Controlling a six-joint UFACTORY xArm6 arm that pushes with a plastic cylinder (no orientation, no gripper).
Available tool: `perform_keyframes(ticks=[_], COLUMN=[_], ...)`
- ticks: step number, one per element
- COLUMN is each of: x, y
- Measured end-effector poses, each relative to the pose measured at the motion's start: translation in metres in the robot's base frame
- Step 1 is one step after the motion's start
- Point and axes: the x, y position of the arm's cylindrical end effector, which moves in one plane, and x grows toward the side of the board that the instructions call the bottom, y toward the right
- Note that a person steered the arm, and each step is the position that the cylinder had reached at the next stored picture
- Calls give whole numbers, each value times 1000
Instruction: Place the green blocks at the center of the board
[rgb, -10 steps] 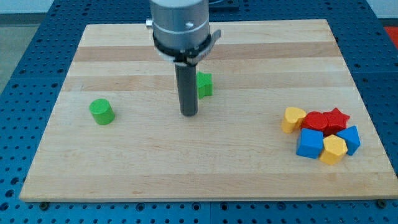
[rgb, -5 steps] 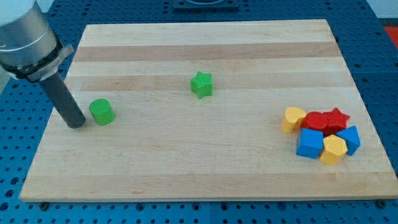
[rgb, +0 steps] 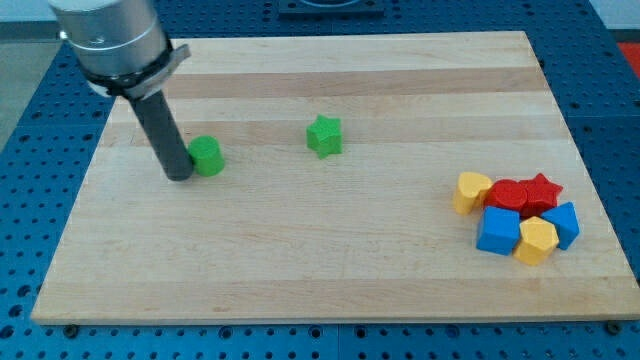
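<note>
My tip (rgb: 179, 176) rests on the counter (rgb: 330, 270) at the view's left, touching the left side of the green cylinder (rgb: 207, 156). The arm ends in a plain rod, so there are no fingers to stand apart or together. The green star (rgb: 324, 135) lies to the cylinder's right, near the middle of the counter and slightly toward the view's top, well apart from the tip. Bare wood lies between the two green blocks and all around the star. Near the counter's right edge sits a tight cluster: a yellow block (rgb: 471, 190), a red block (rgb: 508, 195), a red star (rgb: 541, 190), two blue blocks (rgb: 498, 231) (rgb: 566, 222), and a second yellow block (rgb: 537, 241).
</note>
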Motion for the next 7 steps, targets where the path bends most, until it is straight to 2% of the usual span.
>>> perform_keyframes(ticks=[7], x=[-88], y=[117])
